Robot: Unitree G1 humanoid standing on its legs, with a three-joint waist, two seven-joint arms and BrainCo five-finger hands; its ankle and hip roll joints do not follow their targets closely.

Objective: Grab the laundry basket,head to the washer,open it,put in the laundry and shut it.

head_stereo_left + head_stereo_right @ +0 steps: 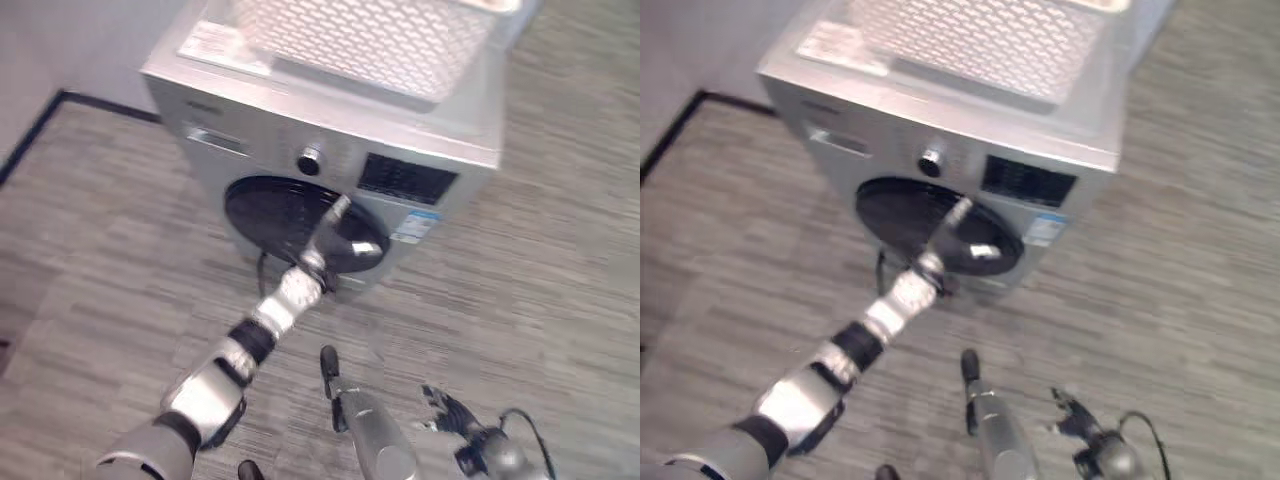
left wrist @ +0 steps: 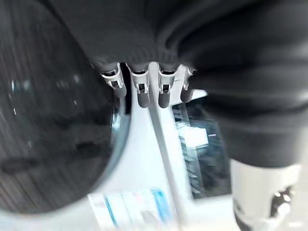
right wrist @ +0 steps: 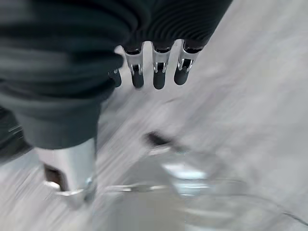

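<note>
A silver washer stands ahead with a dark round door on its front. A white lattice laundry basket sits on top of it. My left arm reaches forward, and my left hand moves just in front of the right part of the door with straight fingers. The left wrist view shows the door's rim beside them and nothing held. I cannot tell whether the door is latched. My right hand hangs low over the floor, its fingers relaxed and empty.
The washer's knob and dark control panel sit above the door. A wall with a dark baseboard runs along the left. Grey wood-look floor spreads to the right and in front of the washer.
</note>
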